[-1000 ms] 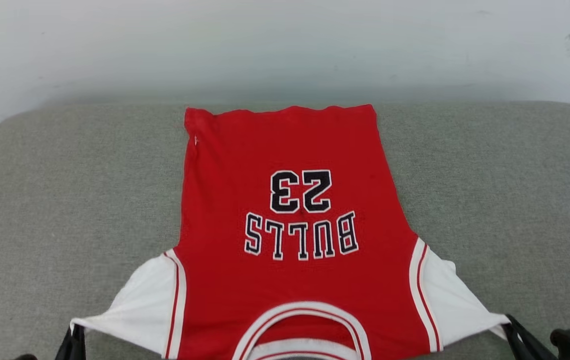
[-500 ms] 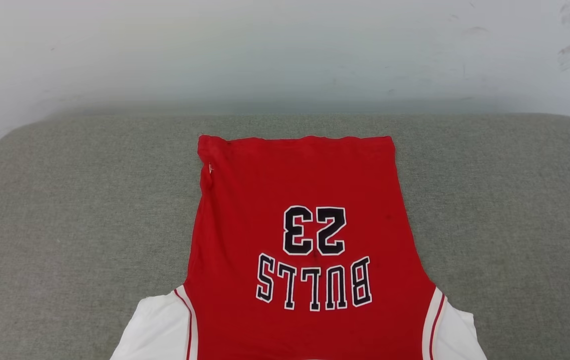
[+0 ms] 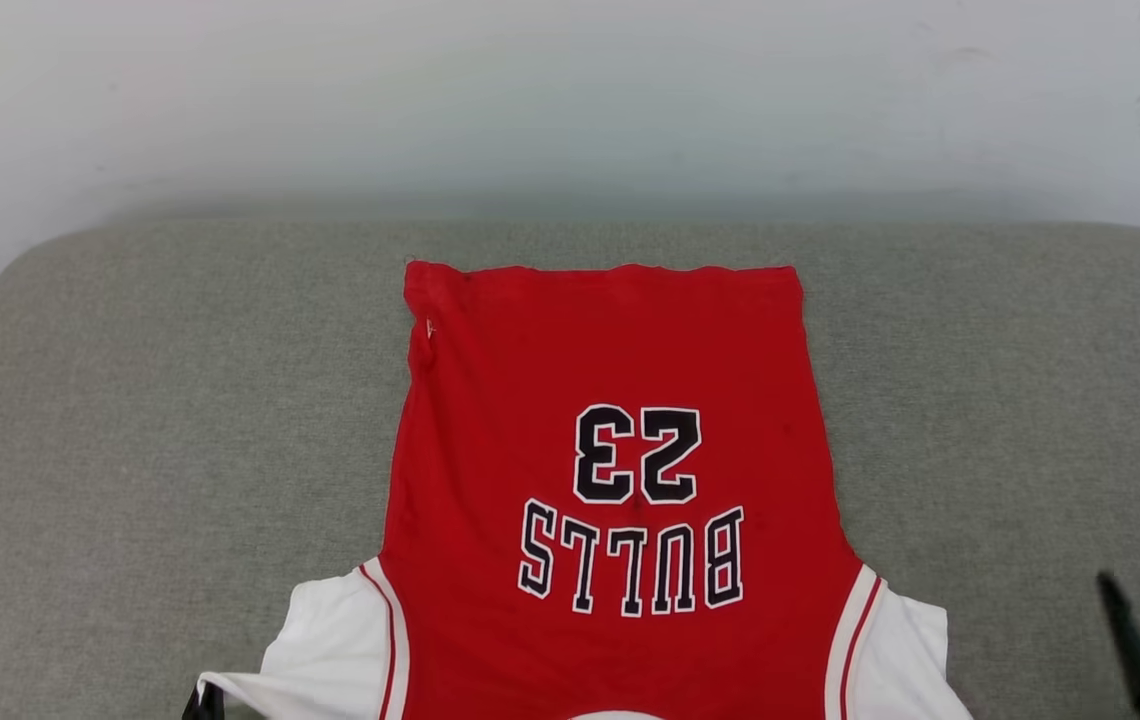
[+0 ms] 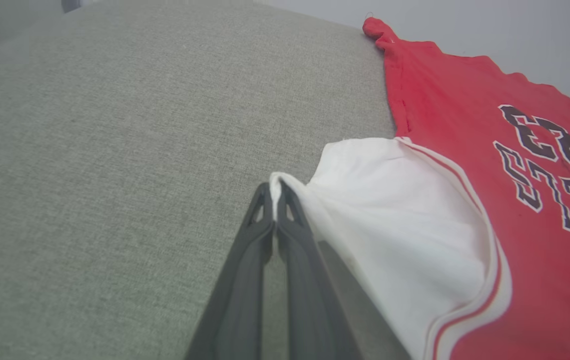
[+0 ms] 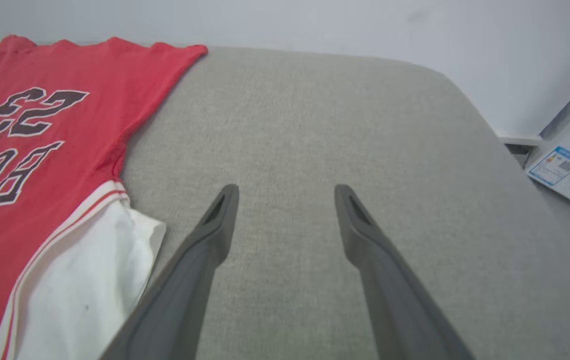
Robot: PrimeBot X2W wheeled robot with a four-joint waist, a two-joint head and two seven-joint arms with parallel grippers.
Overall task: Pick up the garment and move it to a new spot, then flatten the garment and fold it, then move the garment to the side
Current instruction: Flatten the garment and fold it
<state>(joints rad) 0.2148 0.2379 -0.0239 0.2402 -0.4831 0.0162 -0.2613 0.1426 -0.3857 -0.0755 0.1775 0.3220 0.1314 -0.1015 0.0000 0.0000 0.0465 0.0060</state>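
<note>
Left wrist view: the left gripper (image 4: 275, 192) clamps the white sleeve tip (image 4: 297, 184) of the red Bulls jersey (image 4: 455, 150). The right gripper (image 5: 285, 197) hangs open beside the jersey. Flattening likely needs a gentle outward tug.

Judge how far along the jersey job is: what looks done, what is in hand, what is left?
Done: the red Bulls jersey lies spread flat, print up, on the grey cushion. In hand: the left gripper is shut on its white sleeve; the right gripper is open over bare cushion, apart from the other sleeve. Left: folding, then moving it aside; no fold shows.
</note>
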